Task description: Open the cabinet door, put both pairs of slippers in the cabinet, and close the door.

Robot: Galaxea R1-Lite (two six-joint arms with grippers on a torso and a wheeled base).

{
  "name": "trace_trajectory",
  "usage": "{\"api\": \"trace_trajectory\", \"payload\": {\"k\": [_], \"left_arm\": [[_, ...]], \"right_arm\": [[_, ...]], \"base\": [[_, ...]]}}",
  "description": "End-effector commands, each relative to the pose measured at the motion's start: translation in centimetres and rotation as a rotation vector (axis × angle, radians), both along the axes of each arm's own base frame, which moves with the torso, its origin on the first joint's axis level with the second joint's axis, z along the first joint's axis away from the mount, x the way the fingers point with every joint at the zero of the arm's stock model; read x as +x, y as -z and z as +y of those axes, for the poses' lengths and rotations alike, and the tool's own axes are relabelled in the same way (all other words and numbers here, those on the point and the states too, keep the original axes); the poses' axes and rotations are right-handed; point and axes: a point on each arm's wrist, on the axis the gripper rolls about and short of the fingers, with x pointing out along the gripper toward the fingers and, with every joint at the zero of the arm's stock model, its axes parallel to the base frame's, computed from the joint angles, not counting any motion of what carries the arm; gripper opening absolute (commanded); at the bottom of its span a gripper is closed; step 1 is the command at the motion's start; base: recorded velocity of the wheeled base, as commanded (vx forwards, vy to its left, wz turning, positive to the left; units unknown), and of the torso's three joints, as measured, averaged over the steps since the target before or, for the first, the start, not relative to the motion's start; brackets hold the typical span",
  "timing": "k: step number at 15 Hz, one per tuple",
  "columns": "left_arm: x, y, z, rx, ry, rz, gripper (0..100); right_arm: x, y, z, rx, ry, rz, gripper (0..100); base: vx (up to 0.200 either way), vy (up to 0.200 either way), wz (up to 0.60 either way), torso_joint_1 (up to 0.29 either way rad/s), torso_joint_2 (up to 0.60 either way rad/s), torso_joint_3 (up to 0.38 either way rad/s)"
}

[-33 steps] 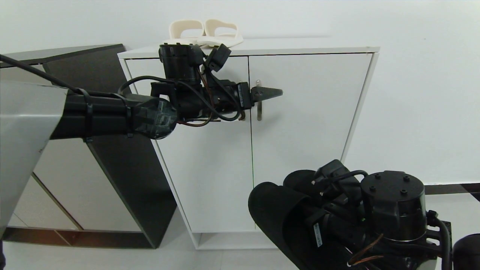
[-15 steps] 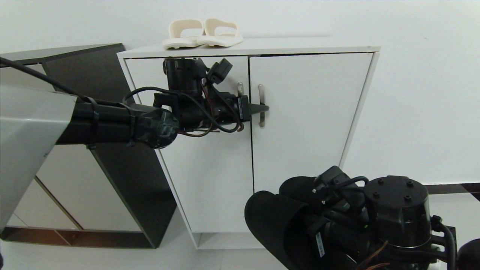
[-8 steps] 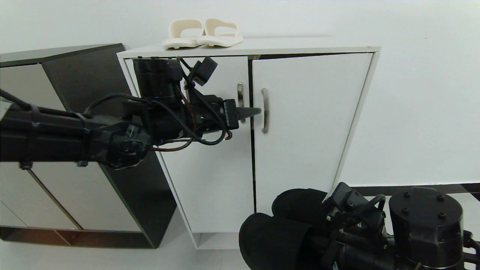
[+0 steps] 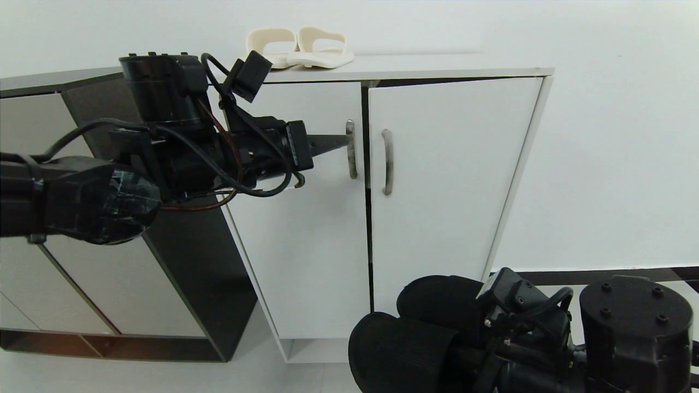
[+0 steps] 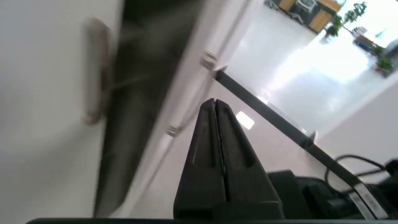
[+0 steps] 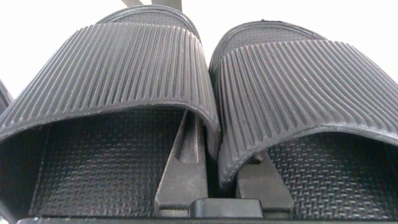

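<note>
The white cabinet point(image 4: 306, 262) stood against the far wall point(image 4: 600, 164). Its right door point(image 4: 448, 180) hung slightly ajar, with a dark gap along its top edge and down the seam where it met the left door point(image 4: 306, 234). The left door lay flush with the frame. Each door carried an upright metal handle beside that seam, the left handle point(image 4: 350, 149) and the right handle point(image 4: 386, 162) close together. The cream slippers point(image 4: 299, 49) sat side by side on the cabinet top, toward its left end. The black slippers point(image 4: 420, 327) were held low and near, in front of the bottom of the right door. The right gripper point(image 6: 210, 149) had its jaws clamped on the two adjoining inner walls of the pair, one finger inside each slipper. The left gripper point(image 4: 334, 142) pointed to the right at the height of the handles' upper ends, its jaws pressed together with nothing between them. Its tip was at the left handle, though whether it touched could not be told. A dark cabinet point(image 4: 185, 262) stood just left of the white one, on a pale floor point(image 4: 306, 376).
</note>
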Motion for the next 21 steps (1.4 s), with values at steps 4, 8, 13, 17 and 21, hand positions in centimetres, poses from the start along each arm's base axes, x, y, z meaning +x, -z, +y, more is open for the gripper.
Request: {"api": "trace_trajectory", "payload": {"k": [4,8,13,17,21], "left_arm": [[5.1,-0.2,-0.1,-0.021,-0.050,-0.029,0],[7.3,-0.6,-1.3,-0.007,-0.041,0.008,0],[7.3,-0.7,-2.7,-0.008,-0.009,0.001,0],[7.5,-0.6,-3.5,-0.011,0.007,-0.002,0],[7.6,-0.6,-3.5,-0.010,-0.009,0.000,0]], "right_arm": [[0.0,0.0,0.0,-0.001,0.000,0.000,0],[0.0,0.1,0.0,-0.002,0.000,0.001,0],[0.0,0.1,0.1,-0.005,0.000,0.002,0],[0.0,0.1,0.1,-0.005,0.000,0.002,0],[0.1,0.1,0.2,-0.003,0.002,0.000,0]], "base": [[0.000,0.000,0.00,0.000,0.00,0.000],[0.000,0.000,0.00,0.000,0.00,0.000],[0.000,0.000,0.00,0.000,0.00,0.000],[0.000,0.000,0.00,0.000,0.00,0.000],[0.000,0.000,0.00,0.000,0.00,0.000]]}}
